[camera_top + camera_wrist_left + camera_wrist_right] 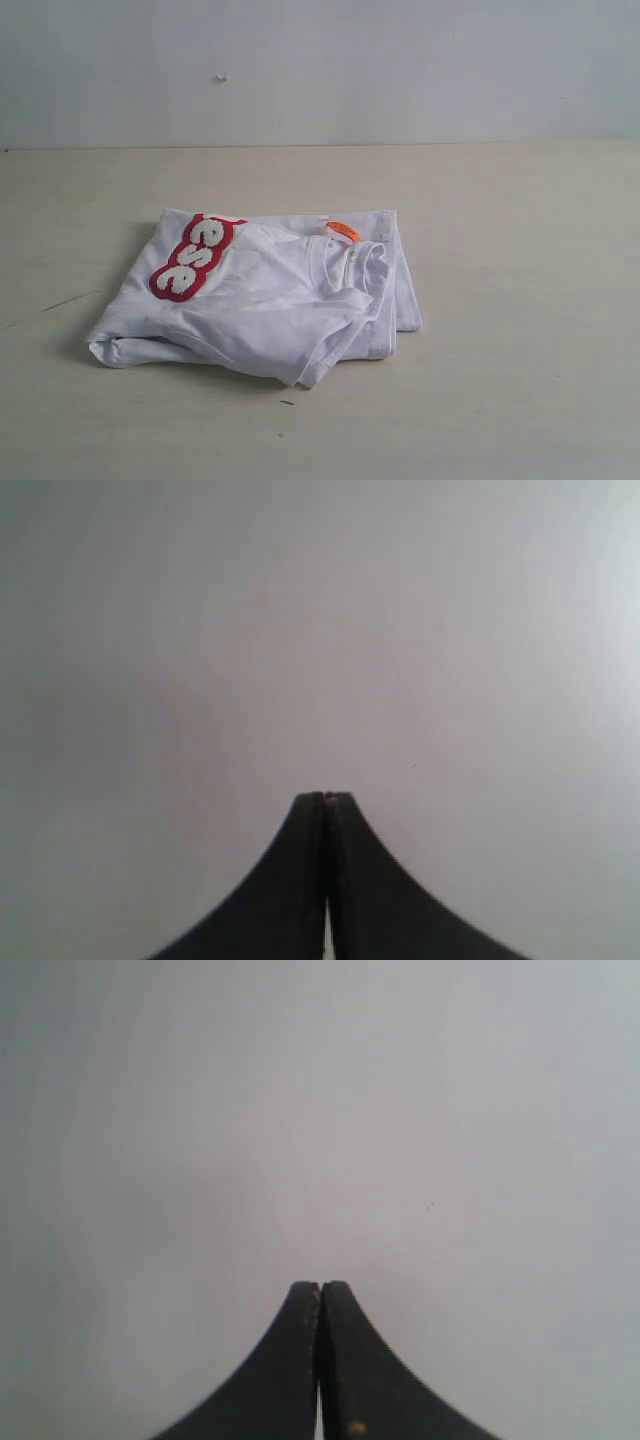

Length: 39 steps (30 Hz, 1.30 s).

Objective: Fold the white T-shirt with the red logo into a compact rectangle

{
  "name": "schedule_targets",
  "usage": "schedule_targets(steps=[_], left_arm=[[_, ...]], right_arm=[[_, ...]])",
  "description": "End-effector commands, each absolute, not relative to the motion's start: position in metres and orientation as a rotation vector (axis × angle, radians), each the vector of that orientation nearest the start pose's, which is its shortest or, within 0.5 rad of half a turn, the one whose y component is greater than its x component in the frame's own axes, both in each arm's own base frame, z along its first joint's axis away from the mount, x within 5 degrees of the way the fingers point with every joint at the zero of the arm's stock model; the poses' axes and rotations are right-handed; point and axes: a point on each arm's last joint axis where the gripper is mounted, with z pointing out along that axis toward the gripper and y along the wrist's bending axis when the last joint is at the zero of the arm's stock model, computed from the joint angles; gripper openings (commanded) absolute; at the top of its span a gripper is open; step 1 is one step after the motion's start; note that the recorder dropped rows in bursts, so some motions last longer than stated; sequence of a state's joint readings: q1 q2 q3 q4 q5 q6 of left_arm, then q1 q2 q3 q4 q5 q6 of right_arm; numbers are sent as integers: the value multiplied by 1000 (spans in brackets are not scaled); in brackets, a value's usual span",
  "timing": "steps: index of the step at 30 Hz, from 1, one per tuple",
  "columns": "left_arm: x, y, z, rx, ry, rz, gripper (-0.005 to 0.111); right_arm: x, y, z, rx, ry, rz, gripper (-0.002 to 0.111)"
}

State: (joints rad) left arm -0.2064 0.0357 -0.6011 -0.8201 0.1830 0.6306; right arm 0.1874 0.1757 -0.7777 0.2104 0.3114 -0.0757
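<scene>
My left hand and right hand are each shut, empty, and the white T-shirt lies folded mid-frame on the bench, red logo up, so I judge it nearly done, only edges untidy.

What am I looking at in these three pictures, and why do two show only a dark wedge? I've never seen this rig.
This is a robot with two arms, each ending in a two-fingered gripper. The wide picture comes from a camera off the arms: the white T-shirt lies folded in a rough bundle on the pale table, part of the red logo and an orange neck tag showing. No arm appears there. The other two come from cameras on the wrists. Each dark wedge is that arm's own gripper: the left gripper and the right gripper, both shut, holding nothing, facing a plain pale surface.
</scene>
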Motion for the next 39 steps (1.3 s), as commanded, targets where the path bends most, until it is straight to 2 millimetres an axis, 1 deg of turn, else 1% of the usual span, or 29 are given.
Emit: schedule_targets(steps=[1, 5, 8, 11, 12, 13, 14, 17, 18, 19, 23, 27, 29, 31, 35, 39], left_arm=[[-20, -4, 376, 77, 1084, -328, 0], [-14, 1, 372, -35, 1076, -266, 0], [-7, 0, 364, -57, 1082, -235, 0], [2, 0, 352, -71, 1063, -203, 0], [8, 0, 343, -75, 1072, -163, 0], [10, 0, 340, -76, 1082, -145, 0], [15, 0, 332, -58, 1108, -103, 0], [23, 0, 316, -30, 1154, -60, 0], [28, 0, 307, -15, 1185, -36, 0], [30, 0, 303, -5, 1199, -21, 0], [46, 0, 259, 68, 1335, 73, 0], [55, 0, 218, 68, 1457, 64, 0], [56, 0, 214, 55, 1473, 50, 0], [56, 0, 208, 43, 1539, 50, 0], [56, 1, 201, 34, 1614, 55, 0], [55, 3, 189, 7, 1754, 47, 0]], right_arm=[[-9, 4, 419, -94, 1191, 311, 0], [-10, 4, 420, -94, 1189, 311, 0], [-10, 4, 419, -95, 1192, 311, 0], [-10, 4, 419, -95, 1192, 311, 0], [-10, 4, 419, -95, 1192, 311, 0], [-10, 4, 419, -95, 1192, 311, 0], [-10, 4, 419, -95, 1192, 311, 0], [-10, 4, 419, -95, 1192, 311, 0], [-10, 4, 419, -95, 1192, 311, 0], [-10, 4, 419, -95, 1192, 311, 0], [-10, 4, 419, -95, 1192, 311, 0], [-10, 4, 419, -95, 1192, 311, 0], [-10, 4, 419, -95, 1192, 311, 0], [-10, 4, 419, -95, 1192, 311, 0], [-10, 4, 419, -95, 1192, 311, 0], [-10, 4, 419, -95, 1192, 311, 0]])
